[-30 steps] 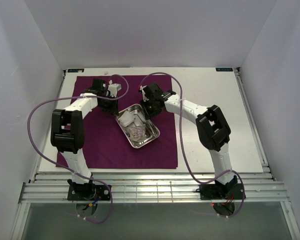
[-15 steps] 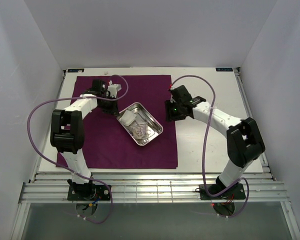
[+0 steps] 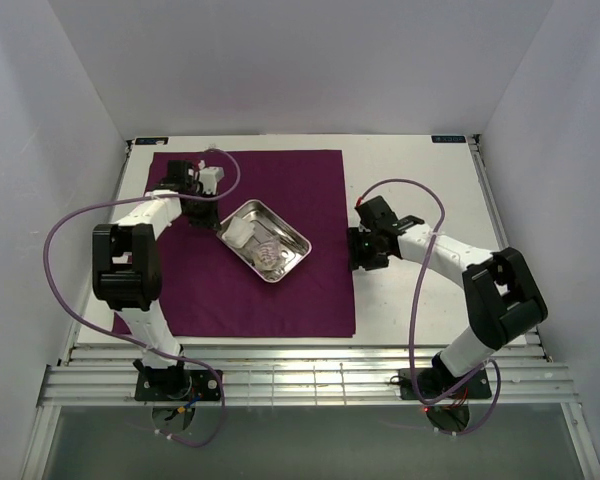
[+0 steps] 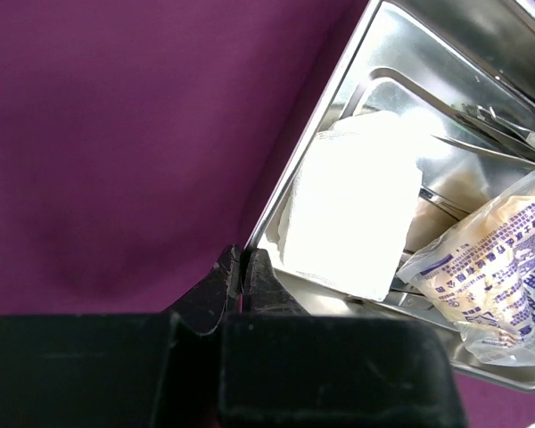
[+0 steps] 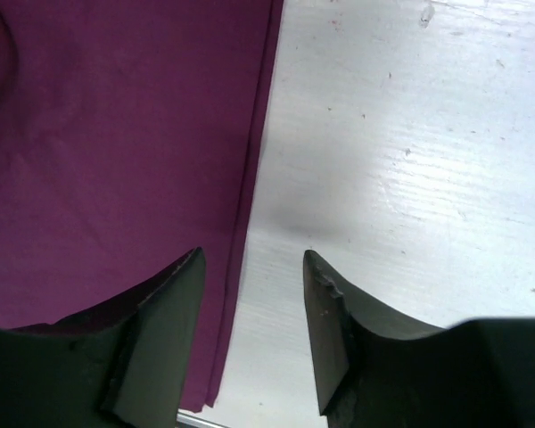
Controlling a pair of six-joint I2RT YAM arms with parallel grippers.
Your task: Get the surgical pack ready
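Observation:
The deep-purple cloth (image 3: 310, 190) lies flat and square on the table. A small steel tray (image 3: 280, 222) sits on it left of centre, holding a white gauze pad (image 3: 238, 233), a clear printed packet (image 3: 272, 258) and metal instruments (image 3: 265, 232). My left gripper (image 3: 216, 220) is shut on the tray's left corner rim; in the left wrist view the gripper (image 4: 242, 266) pinches the rim (image 4: 312, 125) beside the gauze (image 4: 352, 205) and the packet (image 4: 490, 259). My right gripper (image 3: 358, 262) is open and empty, and in the right wrist view it (image 5: 252, 259) straddles the cloth's (image 5: 116, 134) right edge.
The white table (image 3: 430, 200) lies bare to the right of the cloth, also seen in the right wrist view (image 5: 410, 160). White walls stand close on three sides. A slatted metal rail (image 3: 300, 375) runs along the near edge by the arm bases.
The tray has slid left and back across the cloth with my left gripper on it. My right arm has pulled away from the tray to the cloth's right edge.

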